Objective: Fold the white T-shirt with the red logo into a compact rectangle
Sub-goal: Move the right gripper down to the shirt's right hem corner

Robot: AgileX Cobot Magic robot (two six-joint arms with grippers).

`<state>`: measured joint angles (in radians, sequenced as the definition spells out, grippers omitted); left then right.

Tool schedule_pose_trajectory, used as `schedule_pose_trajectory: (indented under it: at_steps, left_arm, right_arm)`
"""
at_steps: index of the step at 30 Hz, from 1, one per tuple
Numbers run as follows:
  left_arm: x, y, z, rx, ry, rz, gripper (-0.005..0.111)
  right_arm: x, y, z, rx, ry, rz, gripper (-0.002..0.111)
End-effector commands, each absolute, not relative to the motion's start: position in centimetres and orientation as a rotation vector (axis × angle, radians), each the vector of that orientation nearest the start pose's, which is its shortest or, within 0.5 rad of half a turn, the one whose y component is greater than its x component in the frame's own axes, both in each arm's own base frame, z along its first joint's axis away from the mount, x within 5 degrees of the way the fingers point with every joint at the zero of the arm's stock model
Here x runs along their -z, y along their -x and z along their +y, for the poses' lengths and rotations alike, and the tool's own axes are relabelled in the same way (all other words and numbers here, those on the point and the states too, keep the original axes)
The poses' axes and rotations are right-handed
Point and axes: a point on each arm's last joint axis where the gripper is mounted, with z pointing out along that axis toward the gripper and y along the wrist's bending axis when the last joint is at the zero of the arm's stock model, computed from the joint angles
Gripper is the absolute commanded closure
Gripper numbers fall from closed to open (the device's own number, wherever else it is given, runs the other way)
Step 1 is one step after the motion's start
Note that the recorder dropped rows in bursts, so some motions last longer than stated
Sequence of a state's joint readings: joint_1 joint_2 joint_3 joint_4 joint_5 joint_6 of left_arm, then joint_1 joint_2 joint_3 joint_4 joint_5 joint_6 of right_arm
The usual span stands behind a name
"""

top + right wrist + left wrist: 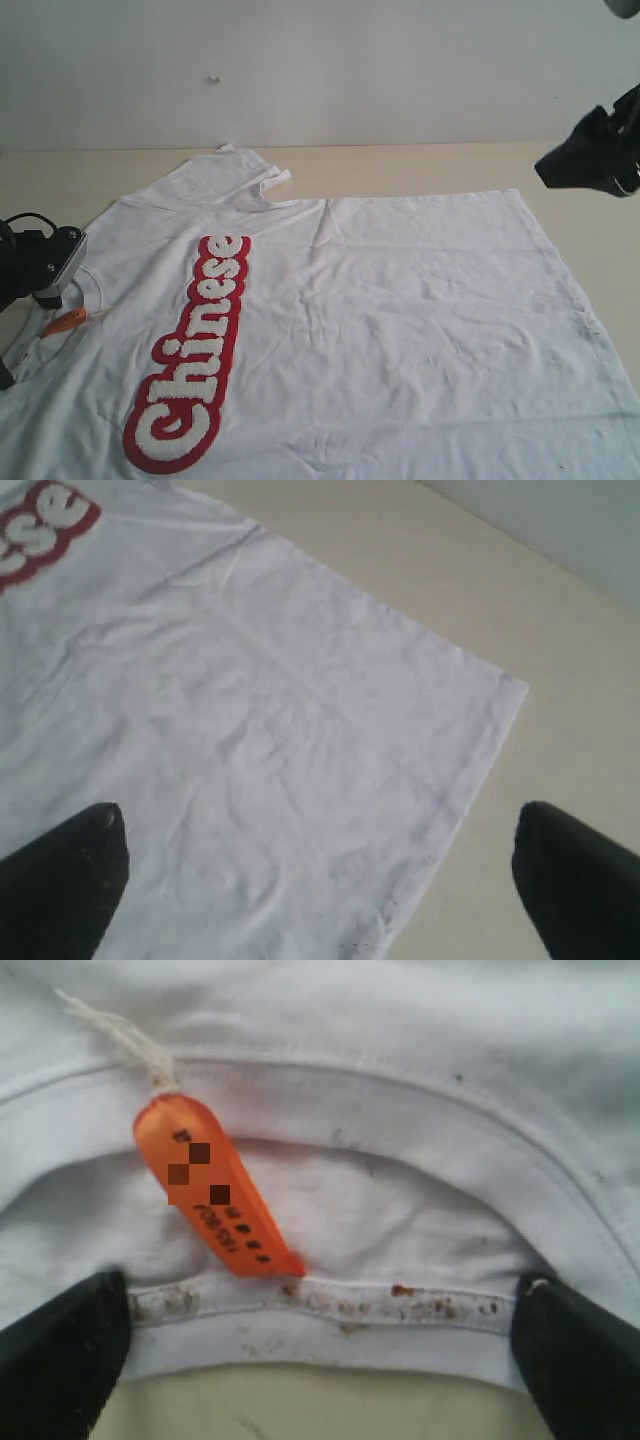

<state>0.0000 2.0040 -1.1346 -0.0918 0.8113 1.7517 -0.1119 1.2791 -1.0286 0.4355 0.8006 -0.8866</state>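
The white T-shirt (400, 330) lies spread flat on the table, chest up. The red logo (195, 355) runs as a long strip down its left part, and its end shows in the right wrist view (40, 525). My left gripper (48, 285) sits low at the shirt's neck. Its jaws stand open on either side of the ribbed collar (330, 1305), beside the orange tag (215, 1195), gripping nothing. My right gripper (590, 160) hangs open in the air at the far right, above the shirt's hem corner (505, 685), with nothing between its fingers (70, 880).
The beige table (420, 165) shows bare beyond the shirt's far edge and to its right. A sleeve (240, 172) sticks out at the back left. A pale wall (350, 70) closes the back. The shirt runs off the near edge of the view.
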Motion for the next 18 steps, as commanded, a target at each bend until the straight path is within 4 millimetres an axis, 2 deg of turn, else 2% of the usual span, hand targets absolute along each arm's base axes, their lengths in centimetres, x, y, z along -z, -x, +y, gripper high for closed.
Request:
schedule_pose_trajectory:
  at_steps: [1,3,5,6,8,9,13,16,18]
  left_arm:
    - [-9.7,-34.2,-0.4,-0.129,2.349,-2.082,0.003]
    - [-9.7,-34.2,-0.4,-0.129,2.349,-2.082,0.003]
    - [-9.7,-34.2,-0.4,-0.129,2.349,-2.082,0.003]
    - [-9.7,-34.2,-0.4,-0.129,2.349,-2.082,0.003]
    - [-9.7,-34.2,-0.4,-0.129,2.349,-2.082,0.003]
    - [-9.7,-34.2,-0.4,-0.129,2.349,-2.082,0.003]
    - [-9.7,-34.2,-0.4,-0.129,2.349,-2.082,0.003]
    - [-9.7,-34.2,-0.4,-0.129,2.349,-2.082,0.003]
    - [-9.7,-34.2,-0.4,-0.129,2.349,-2.082,0.003]
  right_arm:
    - [-29.8,-26.7,-0.6,0.004,1.047,2.345,0.003]
    - [-28.2,-27.4,-1.5,0.075,1.086,2.427,0.003]
    - [-26.4,-27.7,-2.7,0.207,1.327,2.478,0.003]
    - [-25.6,-27.9,-3.0,0.233,1.384,2.509,0.003]
    - [-24.3,-28.5,-3.2,0.219,1.458,2.524,0.003]
    - [-23.1,-28.9,-3.3,0.189,1.603,2.49,0.003]
    - [-20.0,-30.2,-3.4,0.126,1.672,2.512,0.003]
    - [-17.6,-30.7,-3.4,0.046,1.876,2.439,0.003]
    - [-16.6,-31.6,-3.5,0.034,1.885,2.447,0.003]
